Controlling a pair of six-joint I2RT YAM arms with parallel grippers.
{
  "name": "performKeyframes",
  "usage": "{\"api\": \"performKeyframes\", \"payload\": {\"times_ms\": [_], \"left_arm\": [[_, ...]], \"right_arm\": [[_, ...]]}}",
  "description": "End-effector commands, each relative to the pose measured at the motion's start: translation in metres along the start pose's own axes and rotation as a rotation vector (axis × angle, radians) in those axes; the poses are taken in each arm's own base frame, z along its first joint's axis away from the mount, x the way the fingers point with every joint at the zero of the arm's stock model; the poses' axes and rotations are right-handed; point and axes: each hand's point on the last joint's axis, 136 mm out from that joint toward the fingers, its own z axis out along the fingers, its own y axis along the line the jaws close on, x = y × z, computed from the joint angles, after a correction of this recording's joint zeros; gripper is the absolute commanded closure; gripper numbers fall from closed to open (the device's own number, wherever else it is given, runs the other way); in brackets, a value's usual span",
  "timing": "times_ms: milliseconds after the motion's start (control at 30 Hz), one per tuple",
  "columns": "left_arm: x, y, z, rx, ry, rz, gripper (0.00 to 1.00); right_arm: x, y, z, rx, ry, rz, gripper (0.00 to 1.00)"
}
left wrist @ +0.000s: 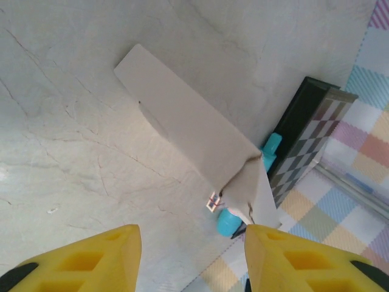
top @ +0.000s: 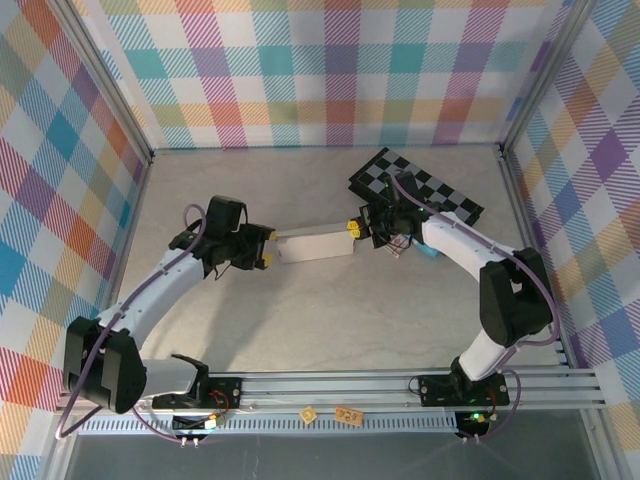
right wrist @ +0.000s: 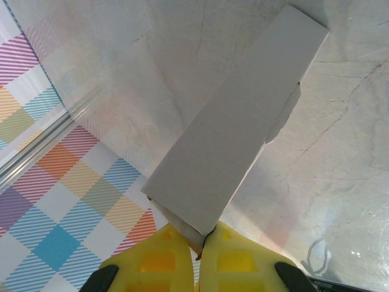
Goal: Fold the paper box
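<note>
The paper box (top: pixel 315 245) is a long, flat, light-grey cardboard piece at mid-table. My right gripper (top: pixel 353 229) holds its right end. In the right wrist view the box (right wrist: pixel 237 134) runs away from the gripper (right wrist: pixel 203 237), whose yellow fingers (right wrist: pixel 152 261) are shut on its near end flap. My left gripper (top: pixel 266 247) stands at the box's left end. In the left wrist view the left gripper (left wrist: pixel 191 237) is open, with bare table between its fingers (left wrist: pixel 103 255). There the box (left wrist: pixel 182 121) lies ahead of them, its folded end flap close to the right fingertip.
A black-and-grey checkered board (top: pixel 420 185) lies at the back right, also in the left wrist view (left wrist: pixel 310 140). A teal object (top: pixel 428 253) (left wrist: pixel 230 220) and a small printed packet (left wrist: pixel 213 202) sit by the right gripper. Plaid walls enclose the table.
</note>
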Motion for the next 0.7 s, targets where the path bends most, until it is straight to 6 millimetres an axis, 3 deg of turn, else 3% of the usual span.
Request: {"api": "performKeyframes", "payload": {"times_ms": [0, 133, 200, 400, 667], "left_arm": [[-0.007, -0.010, -0.001, 0.080, -0.018, -0.077, 0.50], [-0.007, -0.043, 0.002, 0.175, -0.015, -0.031, 0.48], [-0.006, -0.048, 0.003, 0.182, -0.015, -0.028, 0.48], [0.002, -0.035, 0.023, 0.154, 0.027, -0.041, 0.54], [0.003, -0.020, 0.034, 0.121, 0.035, -0.042, 0.62]], "right_arm": [[-0.019, -0.037, 0.009, 0.137, -0.073, 0.102, 0.93], [-0.019, -0.036, 0.009, 0.136, -0.074, 0.100, 0.93], [-0.019, -0.037, 0.009, 0.138, -0.075, 0.099, 0.93], [-0.020, -0.038, 0.010, 0.140, -0.076, 0.103, 0.93], [-0.020, -0.038, 0.011, 0.139, -0.074, 0.104, 0.93]]}}
